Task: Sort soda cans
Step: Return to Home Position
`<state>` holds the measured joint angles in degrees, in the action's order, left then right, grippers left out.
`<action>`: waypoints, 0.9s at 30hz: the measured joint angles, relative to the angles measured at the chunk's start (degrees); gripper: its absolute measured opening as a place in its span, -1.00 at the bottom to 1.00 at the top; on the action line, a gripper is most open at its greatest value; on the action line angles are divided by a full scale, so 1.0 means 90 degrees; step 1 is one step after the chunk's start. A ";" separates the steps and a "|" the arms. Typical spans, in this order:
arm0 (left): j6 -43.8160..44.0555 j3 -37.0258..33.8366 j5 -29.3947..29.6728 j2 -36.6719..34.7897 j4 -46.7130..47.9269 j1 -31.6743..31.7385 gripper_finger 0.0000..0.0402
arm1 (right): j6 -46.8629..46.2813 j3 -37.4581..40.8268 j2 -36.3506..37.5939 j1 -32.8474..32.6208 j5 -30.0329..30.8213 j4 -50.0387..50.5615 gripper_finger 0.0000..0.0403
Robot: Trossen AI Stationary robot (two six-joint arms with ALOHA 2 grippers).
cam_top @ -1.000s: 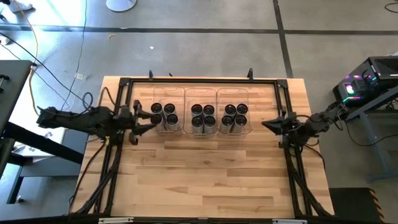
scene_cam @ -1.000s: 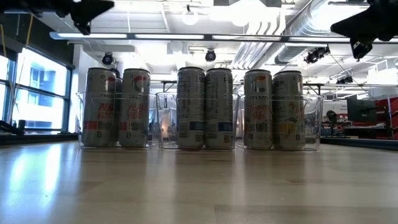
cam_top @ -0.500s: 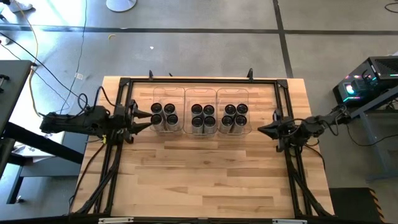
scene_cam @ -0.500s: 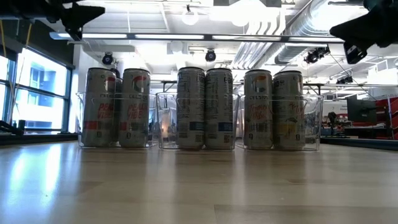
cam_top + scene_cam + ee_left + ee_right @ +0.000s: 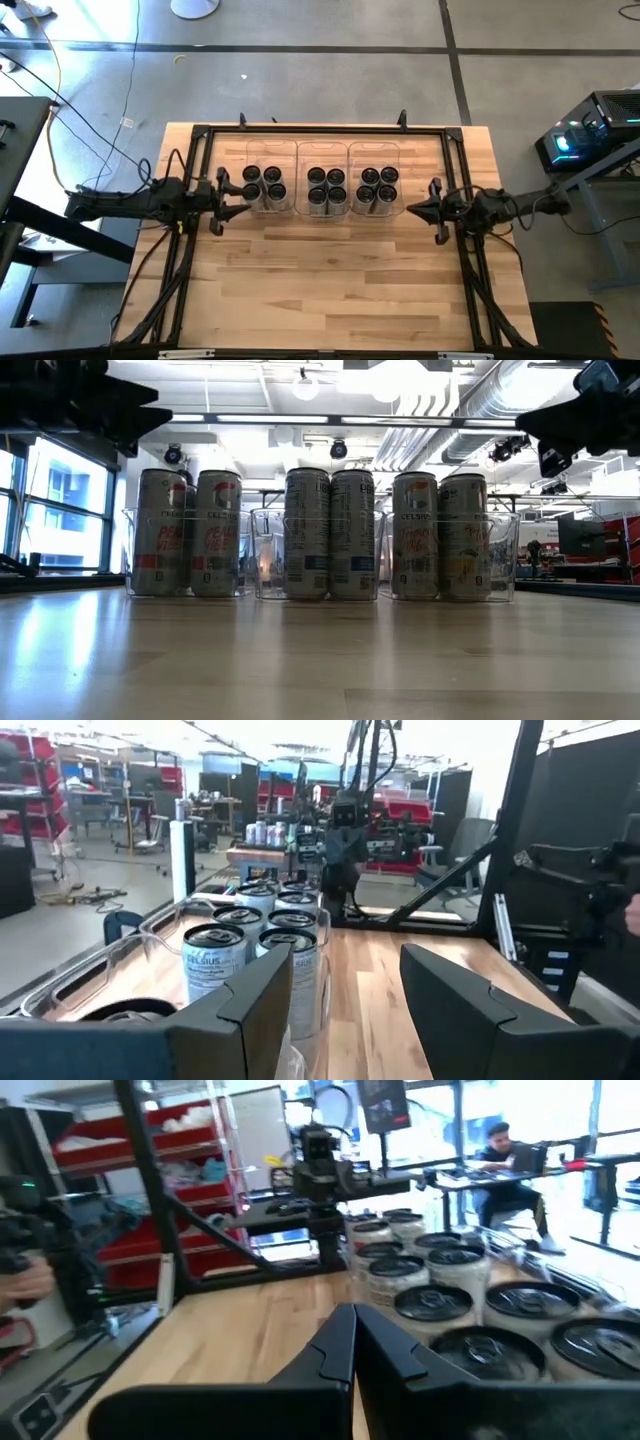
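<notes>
nearest, the wooden table (image 5: 320, 290) stretches back from its front edge to the two arms, which hang above the wood about midway back, one on each side. the left gripper (image 5: 240, 196) hovers a little in from the left edge, its fingers spread apart and holding nothing, tips pointing inward. the right gripper (image 5: 412, 209) hovers in from the right edge, fingers pressed together with nothing between them, also pointing inward (whether the left one's tips reach a bin wall i cannot tell). beyond them, three clear bins (image 5: 322, 150) stand side by side near the far edge, centred. the soda cans (image 5: 317, 195) stand upright inside, four to each bin, packed in a square at each bin's nearer end.
</notes>
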<state>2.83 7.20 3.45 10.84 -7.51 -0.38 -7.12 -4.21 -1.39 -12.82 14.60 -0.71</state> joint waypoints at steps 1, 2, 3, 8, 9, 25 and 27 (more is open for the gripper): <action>-0.0001 -0.0066 -0.0064 -0.0052 -0.0038 0.0034 -0.11 | 0.0011 0.0000 0.0000 0.0144 -0.0209 -0.0040 -1.00; -0.0002 -0.0137 -0.0139 -0.0105 -0.0100 0.0066 -0.11 | 0.0016 0.0000 0.0000 0.0286 -0.0370 -0.0098 -1.00; 0.0003 -0.0213 -0.0203 -0.0150 -0.0168 0.0097 -0.11 | 0.0024 0.0000 0.0000 0.0434 -0.0504 -0.0149 -1.00; 0.0005 -0.0413 -0.0606 -0.0366 -0.0142 0.0099 -0.11 | 0.0063 0.0000 0.0000 0.1198 -0.1249 -0.0367 -1.00; 0.0005 -0.0457 -0.0614 -0.0403 -0.0135 0.0100 -0.11 | 0.0059 0.0000 0.0000 0.1360 -0.1480 -0.0382 -1.00; 0.0180 -0.0730 -0.0471 -0.0540 0.0032 0.0083 -0.11 | -0.0644 0.0406 -0.0022 0.2502 -0.2299 -0.0136 -1.00; 0.0296 -0.0730 -0.0396 -0.0540 0.0068 0.0082 -0.11 | -0.0657 0.0406 -0.0026 0.2497 -0.2298 -0.0127 -1.00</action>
<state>5.49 0.62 -0.11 5.98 -6.90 0.35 -13.04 -0.56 -1.62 9.65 -6.08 -1.85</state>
